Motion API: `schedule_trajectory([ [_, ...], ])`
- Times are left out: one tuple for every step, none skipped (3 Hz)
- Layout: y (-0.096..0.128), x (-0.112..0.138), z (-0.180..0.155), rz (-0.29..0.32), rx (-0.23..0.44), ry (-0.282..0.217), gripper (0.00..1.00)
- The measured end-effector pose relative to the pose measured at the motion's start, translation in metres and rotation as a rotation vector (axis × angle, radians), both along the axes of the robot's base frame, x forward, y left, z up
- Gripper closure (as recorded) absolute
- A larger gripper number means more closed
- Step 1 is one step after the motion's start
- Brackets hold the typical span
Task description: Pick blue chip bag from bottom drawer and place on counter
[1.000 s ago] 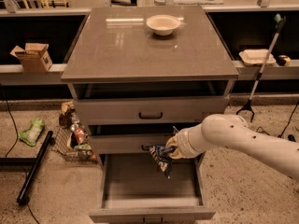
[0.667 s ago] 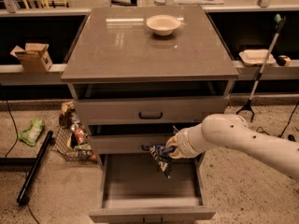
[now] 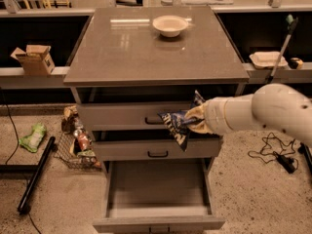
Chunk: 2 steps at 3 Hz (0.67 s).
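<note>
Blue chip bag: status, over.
Gripper shut on bag, in front of upper drawers. Bag out of bottom drawer, not yet on counter. Bowl sits at counter's far end.

A speckled floor (image 3: 243,194) lies under dim, warm light. A long pale shelf (image 3: 29,74) runs past the counter's (image 3: 126,52) left and right edges. Below its front edge, the gripper (image 3: 196,121) clasps the blue chip bag (image 3: 175,126).

Crinkled foil blue chip bag (image 3: 176,126) gripped in tool (image 3: 193,121) above bottom drawer (image 3: 158,191), glossy counter (image 3: 122,52)
</note>
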<state>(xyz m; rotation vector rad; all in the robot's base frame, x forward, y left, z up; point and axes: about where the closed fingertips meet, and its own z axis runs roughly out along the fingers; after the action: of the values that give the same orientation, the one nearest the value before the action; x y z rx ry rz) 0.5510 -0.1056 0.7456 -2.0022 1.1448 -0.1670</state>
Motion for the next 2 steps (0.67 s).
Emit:
schedule_trajectory([
  [-0.0032,0.0088,0.0943,0.008,-0.013,-0.141,1.00],
  [-0.0028,0.0084,0.0932,0.009,-0.013,-0.139,1.00],
])
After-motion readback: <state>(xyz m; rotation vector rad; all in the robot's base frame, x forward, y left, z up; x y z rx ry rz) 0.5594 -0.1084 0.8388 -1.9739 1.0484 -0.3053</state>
